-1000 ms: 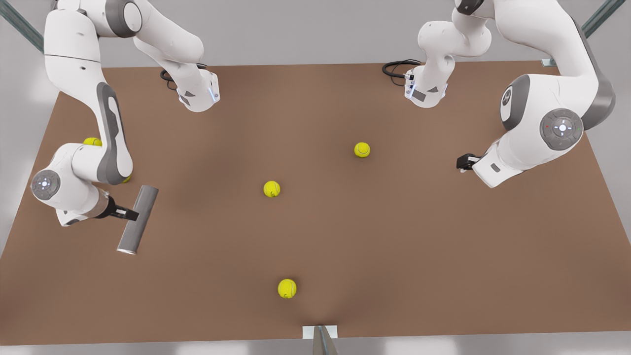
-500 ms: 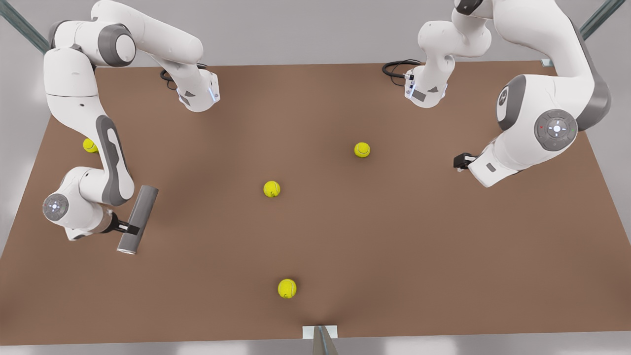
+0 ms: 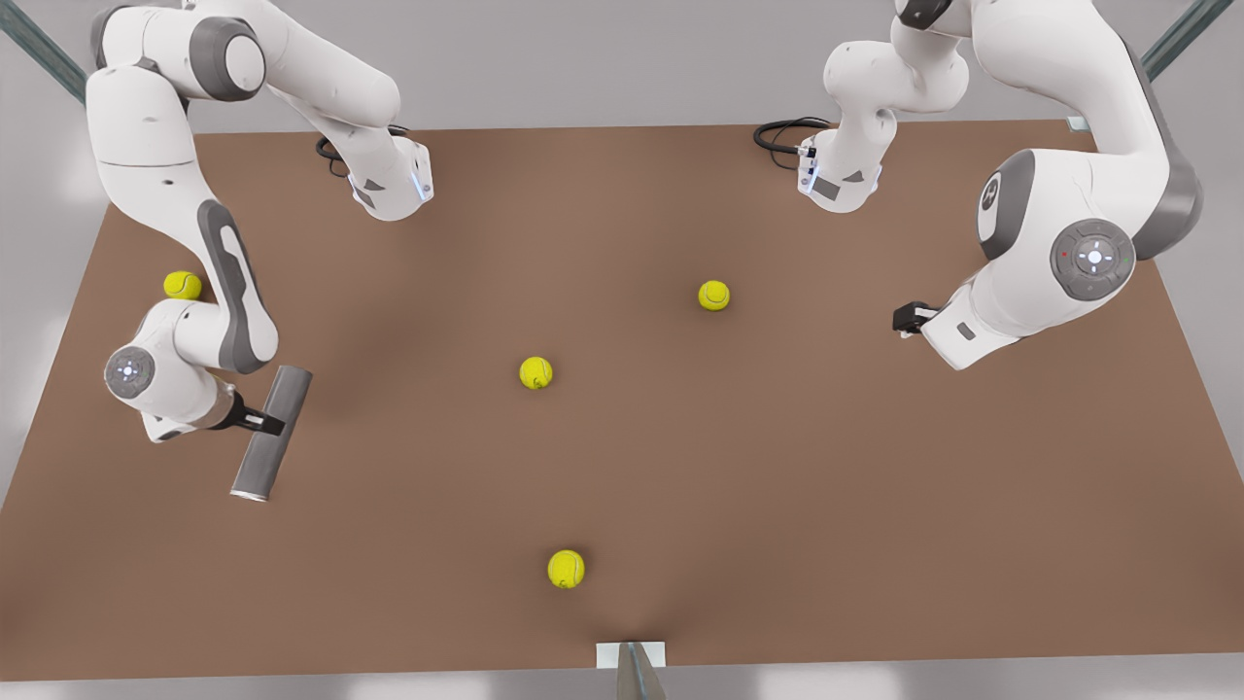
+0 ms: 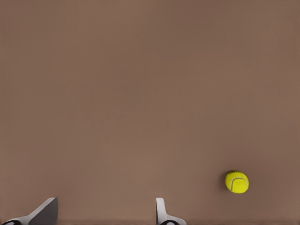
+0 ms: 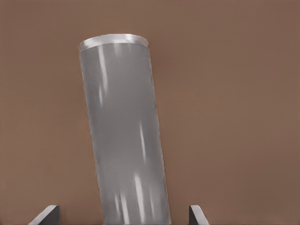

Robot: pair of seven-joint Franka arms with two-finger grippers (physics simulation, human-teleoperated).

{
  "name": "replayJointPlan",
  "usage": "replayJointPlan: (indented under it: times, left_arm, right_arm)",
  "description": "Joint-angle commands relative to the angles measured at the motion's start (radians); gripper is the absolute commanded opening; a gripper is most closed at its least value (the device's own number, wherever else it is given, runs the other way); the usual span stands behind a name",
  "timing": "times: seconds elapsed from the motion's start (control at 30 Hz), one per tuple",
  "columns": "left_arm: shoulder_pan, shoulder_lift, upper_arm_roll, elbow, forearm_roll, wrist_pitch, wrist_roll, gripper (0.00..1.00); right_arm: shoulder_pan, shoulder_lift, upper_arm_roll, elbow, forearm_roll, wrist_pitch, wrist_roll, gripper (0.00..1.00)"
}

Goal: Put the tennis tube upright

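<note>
The tennis tube (image 3: 271,434) lies flat on the brown desk (image 3: 777,486) near its edge at the front view's left, silvery rim toward the near edge. The right gripper (image 3: 260,422) sits at the tube's middle, its fingers (image 5: 47,214) spread wide on either side of the tube without pressing it. The left gripper (image 3: 908,319) hovers near the opposite edge, waiting, fingers (image 4: 163,213) apart and holding nothing. 5 tennis balls (image 3: 535,372) lie scattered across the desk.
</note>
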Motion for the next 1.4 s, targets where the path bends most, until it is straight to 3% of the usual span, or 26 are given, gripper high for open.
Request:
replayJointPlan:
  times: [0.0, 0.13, 1.3, 1.37]
  left_arm:
    - [0.0, 0.0, 0.0, 0.0, 0.0, 0.0, 0.0, 1.0]
    - [0.0, 0.0, 0.0, -0.002, 0.0, -0.003, 0.0, 1.0]
    - [0.0, 0.0, 0.001, -0.025, -0.001, -0.011, -0.002, 1.0]
    - [0.0, 0.0, 0.0, -0.025, -0.001, -0.011, -0.002, 1.0]
  right_arm:
    - [0.001, 0.0, 0.0, 0.0, 0.0, 0.0, 0.0, 1.0]
    - [-0.008, 0.072, 0.0, 0.066, 0.002, 0.002, -0.012, 1.0]
    - [-0.013, 0.163, 0.0, 0.084, 0.002, -0.015, 0.0, 1.0]
    - [-0.013, 0.163, 0.0, 0.086, 0.002, -0.015, 0.0, 0.92]
